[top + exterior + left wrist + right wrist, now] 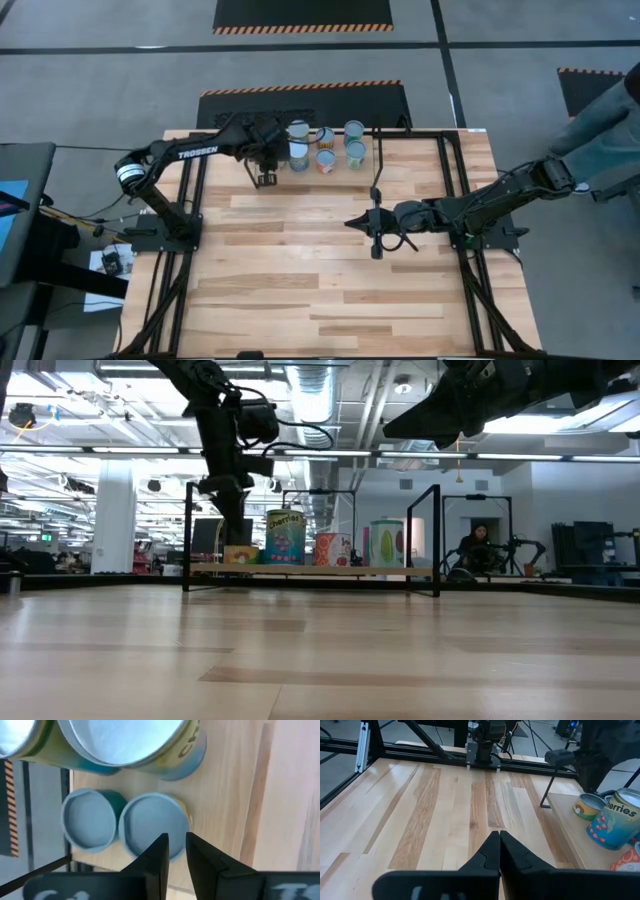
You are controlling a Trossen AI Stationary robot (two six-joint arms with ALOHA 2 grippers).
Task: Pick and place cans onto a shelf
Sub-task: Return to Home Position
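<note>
Nearest to me the counter is bare planking. Over its middle I have the right pincer hanging off the surface, its two fingers pressed flat together with nothing between them. The arm reaches in from the right side. Farther back, along the counter's far edge, the shelf stands on its thin black legs with the cans upright on the plank. From above I count six silvery tops, paired in two short rows and close together. From counter height a tall blue-and-yellow tin stands beside a lower red one and a pale green-labelled one. The left pincer hangs above the shelf's left end, lifted clear of the tins. Its fingers are parted by only a narrow slit and grip nothing. Through that slit I see the round lid of one can, with a teal-sided neighbour touching it. In the room beyond the counter, a person sits.
</note>
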